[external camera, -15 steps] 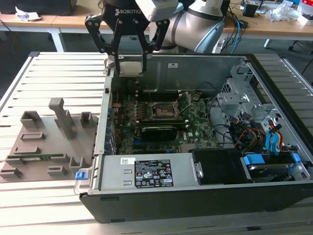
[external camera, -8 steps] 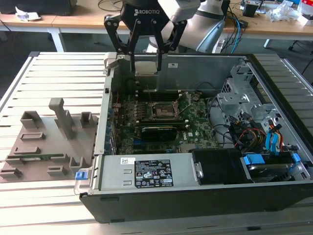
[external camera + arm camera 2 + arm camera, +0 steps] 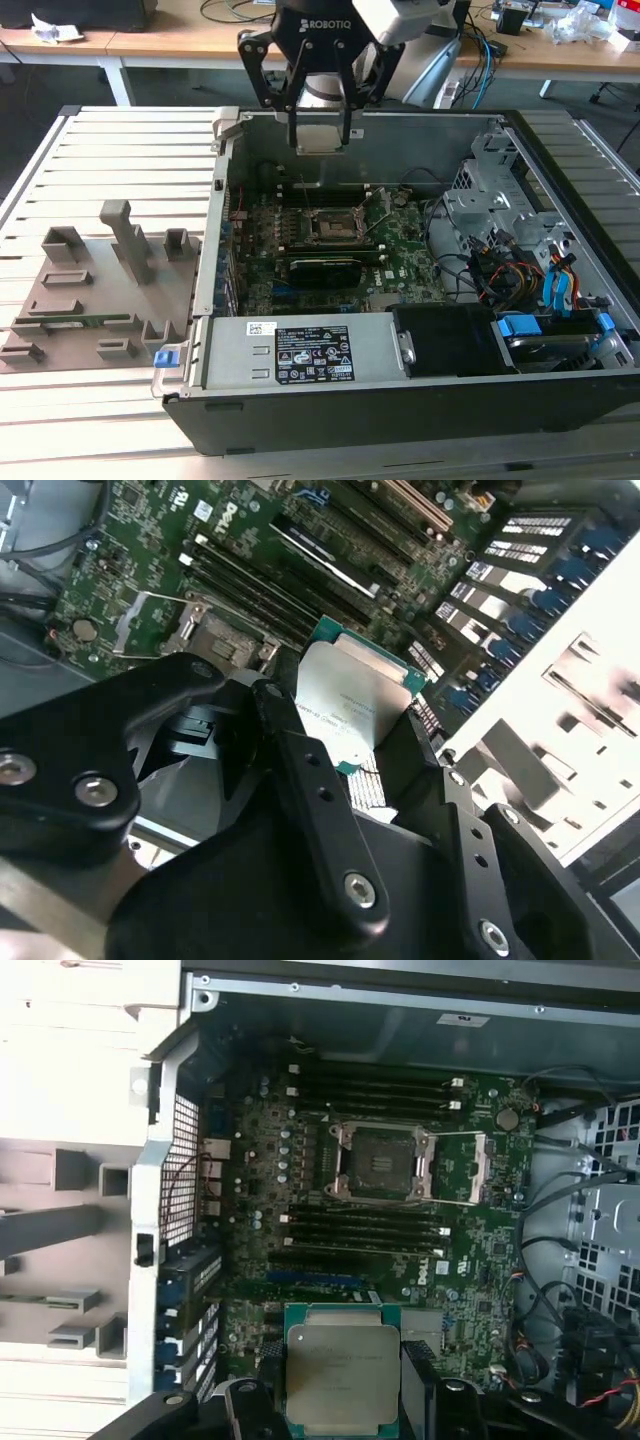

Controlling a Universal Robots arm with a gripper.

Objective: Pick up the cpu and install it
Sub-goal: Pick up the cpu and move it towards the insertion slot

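While the cpu [image 3: 321,138] hangs clamped by its edges between the jaws of the gripper [image 3: 320,145], the exterior view places it above the open computer case [image 3: 560,200]. The socket [image 3: 335,228] on the motherboard [image 3: 400,265] lies well below the jaws, and a grey fixture tray [image 3: 100,290] rests on the table [image 3: 60,420] off to one side of them, outside the case. The pickup looks done. Seating the chip is left, since the socket lies bare.

The second wrist view adds the grip itself. The cpu [image 3: 355,705] is held flat, a jaw pressed on each of two opposite edges, with the memory slots [image 3: 250,580] beyond.

The first wrist view adds the line-up. The cpu [image 3: 340,1380] sits between the jaws, and the socket [image 3: 385,1163], its bracket swung open, lies ahead of them, well apart from the chip.
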